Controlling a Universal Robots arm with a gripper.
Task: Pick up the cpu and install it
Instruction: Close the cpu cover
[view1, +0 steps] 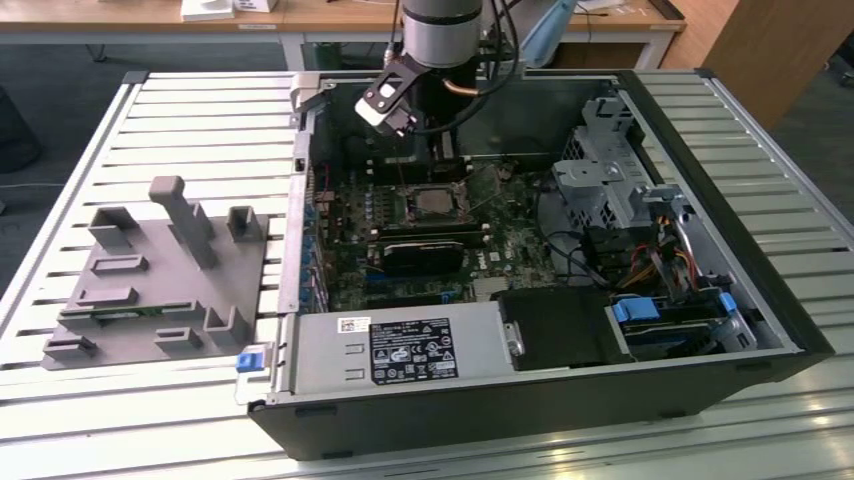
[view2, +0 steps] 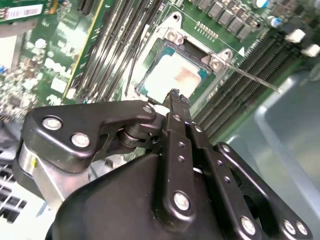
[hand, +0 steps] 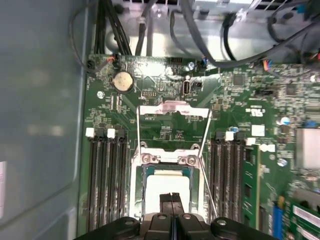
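Observation:
The cpu (hand: 156, 186), a small square chip with a pale silvery top, lies flat in the motherboard socket (hand: 150, 159); it also shows in the second wrist view (view2: 170, 75) and the exterior view (view1: 430, 204). The socket's metal load plate (hand: 172, 107) is swung open and its thin lever (view2: 250, 77) stands off to one side. My gripper (hand: 171, 198) hangs just above the chip with its two black fingers (view2: 175, 97) pressed together and nothing between them. In the exterior view the gripper (view1: 427, 150) reaches down into the open computer case (view1: 747, 330).
Memory slots (hand: 107, 175) flank the socket on both sides. A black rectangular block (view1: 427, 250) lies just in front of the socket. Cables (hand: 200, 45) and a drive cage (view1: 601, 175) crowd the case. A grey plastic tray with upright posts (view1: 147, 280) stands on the slatted table beside the case.

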